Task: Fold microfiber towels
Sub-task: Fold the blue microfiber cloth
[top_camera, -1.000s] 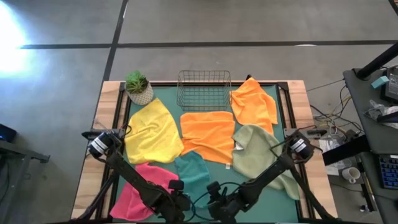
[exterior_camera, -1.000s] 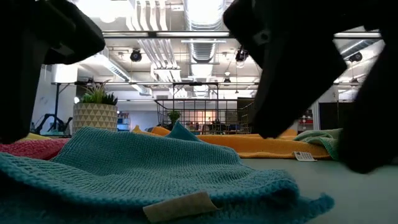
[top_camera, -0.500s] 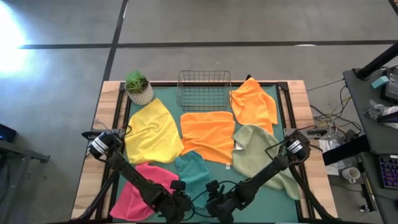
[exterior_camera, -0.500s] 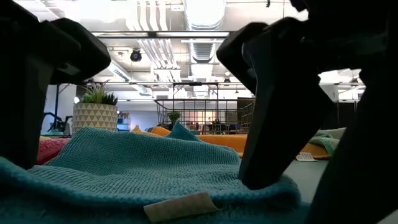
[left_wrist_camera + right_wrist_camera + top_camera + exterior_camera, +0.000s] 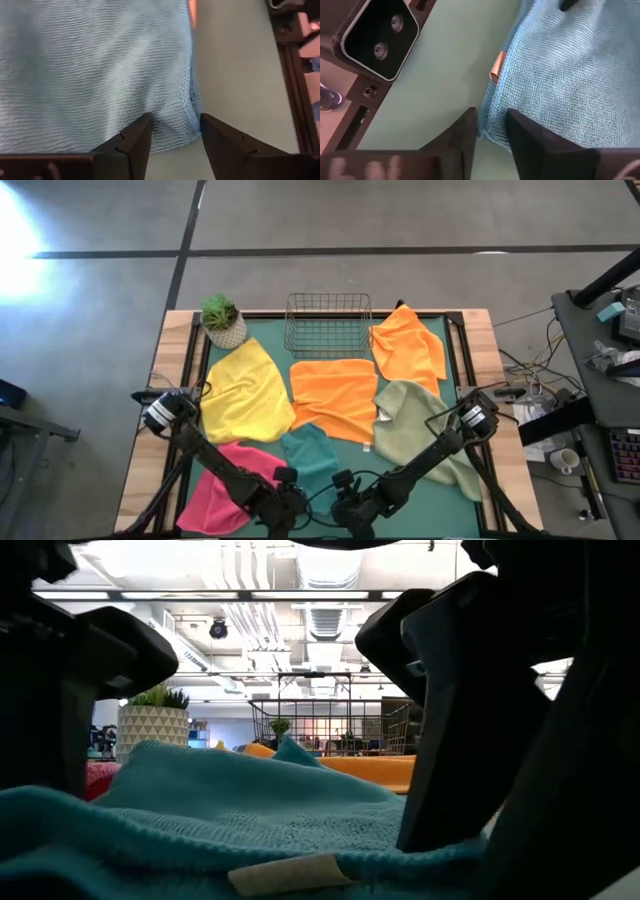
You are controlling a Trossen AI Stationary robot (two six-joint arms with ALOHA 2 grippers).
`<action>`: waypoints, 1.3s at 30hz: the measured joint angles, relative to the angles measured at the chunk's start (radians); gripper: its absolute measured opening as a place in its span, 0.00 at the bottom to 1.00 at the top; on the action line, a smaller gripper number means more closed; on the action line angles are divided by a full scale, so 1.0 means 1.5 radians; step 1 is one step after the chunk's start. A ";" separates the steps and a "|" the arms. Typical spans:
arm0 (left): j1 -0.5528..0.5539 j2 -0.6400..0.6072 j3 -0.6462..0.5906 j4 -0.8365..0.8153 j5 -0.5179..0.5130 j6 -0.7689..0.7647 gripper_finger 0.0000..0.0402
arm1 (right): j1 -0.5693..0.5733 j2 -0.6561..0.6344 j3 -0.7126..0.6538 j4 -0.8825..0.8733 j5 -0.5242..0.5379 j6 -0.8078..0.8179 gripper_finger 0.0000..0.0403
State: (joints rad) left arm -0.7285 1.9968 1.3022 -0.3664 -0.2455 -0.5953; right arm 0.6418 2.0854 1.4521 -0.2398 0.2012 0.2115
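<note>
The teal towel point(image 5: 312, 452) lies rumpled near the table's front edge, with a tan label point(image 5: 285, 875) on its near hem. My left gripper point(image 5: 175, 131) is open. Its fingers stand on either side of the towel's near left corner point(image 5: 186, 129). My right gripper point(image 5: 491, 131) has the towel's near right corner between its narrowed fingers. In the high view the two grippers point(image 5: 292, 502) point(image 5: 345, 502) sit side by side at the towel's near edge. In the low view they are dark shapes at the left point(image 5: 60, 690) and the right point(image 5: 470, 710). My left gripper may or may not touch the towel; I cannot tell. My right gripper is closing on the teal towel's near right corner point(image 5: 489, 120) between its two fingers. It comes slanting down from the table's near right. The corner lies on the table with the cloth bunched beside it; how many layers, I cannot tell.
Around the teal towel lie a pink towel point(image 5: 225, 480), a yellow one point(image 5: 245, 390), two orange ones point(image 5: 335, 395) point(image 5: 408, 345) and a sage one point(image 5: 420, 430). A wire basket point(image 5: 328, 320) and a potted plant point(image 5: 222, 320) stand at the far edge. A camera housing point(image 5: 380, 40) sits at the near edge.
Both grippers have sunk onto the teal towel's near edge. The cloth between them has hardly moved, and the towel's far part has stayed in place.
</note>
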 joint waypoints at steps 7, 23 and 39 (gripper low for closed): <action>0.012 0.000 0.000 -0.001 -0.004 0.000 0.17 | 0.000 0.001 0.000 -0.003 0.006 -0.001 0.07; 0.004 -0.005 0.056 0.002 0.118 -0.055 0.00 | 0.003 -0.064 -0.004 -0.077 -0.012 0.081 0.02; -0.024 -0.014 0.136 0.000 0.105 -0.263 0.00 | 0.065 -0.132 -0.002 -0.081 0.018 0.300 0.02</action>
State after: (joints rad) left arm -0.7651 1.9751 1.5055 -0.3665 -0.0879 -0.9905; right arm 0.7395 1.8879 1.4490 -0.3618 0.2279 0.6613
